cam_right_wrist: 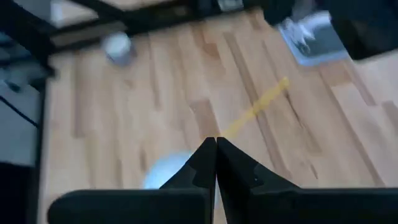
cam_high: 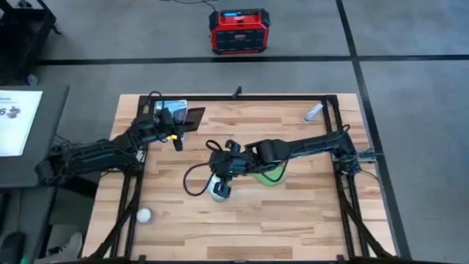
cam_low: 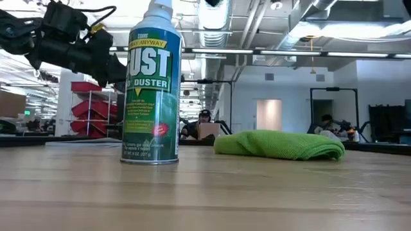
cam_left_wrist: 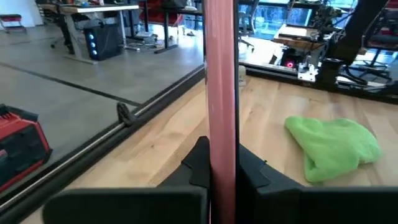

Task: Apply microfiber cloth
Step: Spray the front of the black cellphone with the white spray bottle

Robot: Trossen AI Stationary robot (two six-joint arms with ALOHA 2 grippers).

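Note:
The green microfiber cloth (cam_high: 270, 174) lies bunched on the wooden table (cam_high: 293, 220) right of centre, partly under my right arm; it also shows in the low view (cam_low: 279, 144) and the left wrist view (cam_left_wrist: 333, 146). My left gripper (cam_high: 176, 126) at the far left is shut on a pink-backed phone (cam_left_wrist: 219, 74). My right gripper (cam_right_wrist: 216, 142) is shut with nothing between its fingers, above the table near the centre, close to an upright duster can (cam_low: 152, 90); whether it touches the can does not show. My left gripper pinches the phone between its two fingers (cam_left_wrist: 198, 162), one on each flat face, at the end of the phone nearest the wrist (cam_left_wrist: 219, 134). The phone shows edge-on, stretching away from the fingers in line with them, and is lifted clear of the table.
The duster can (cam_high: 220, 191) stands near the table's centre, left of the cloth. A white ball (cam_high: 144, 215) lies near the front left corner, and a small grey object (cam_high: 314, 112) at the far right. A black frame (cam_high: 220, 97) runs along the table's edges.

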